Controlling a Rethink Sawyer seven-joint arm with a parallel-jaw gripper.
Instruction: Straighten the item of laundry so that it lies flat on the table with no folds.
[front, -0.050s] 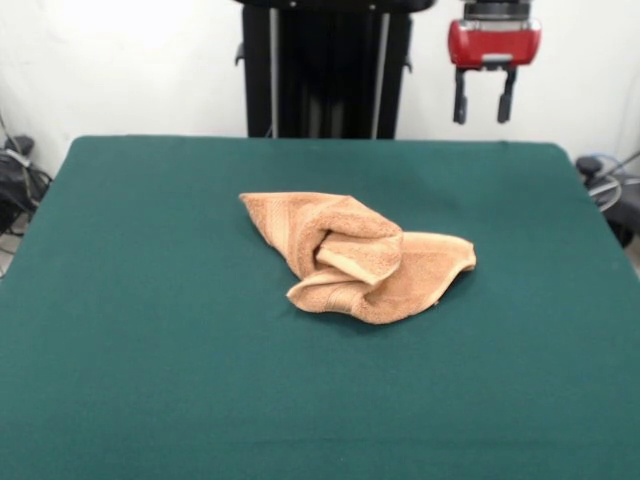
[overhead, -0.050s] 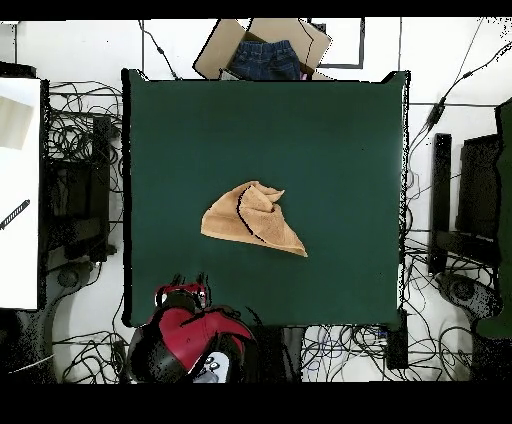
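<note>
I see the towel (front, -0.050s: 358, 258) lying crumpled near the middle of the green table (front, -0.050s: 150, 350), far from flat. In the front view one corner is laid out toward the upper left with a woven band showing, the middle is rolled over on itself into a thick fold, and a flatter lobe spreads out to the right. From overhead the towel (overhead, -0.050s: 252, 219) reads as a rough triangle with a dark crease curving through it and one point reaching toward the table (overhead, -0.050s: 330, 130) edge nearest the robot. The gripper (front, -0.050s: 485, 100) hangs high above the far edge of the table, well apart from the towel and touching nothing; its two black jaws stand apart with a clear gap between them. Overhead, the red arm head sits at the table's bottom edge. A cardboard box (overhead, -0.050s: 262, 48) holding dark denim lies off the table's opposite side.
</note>
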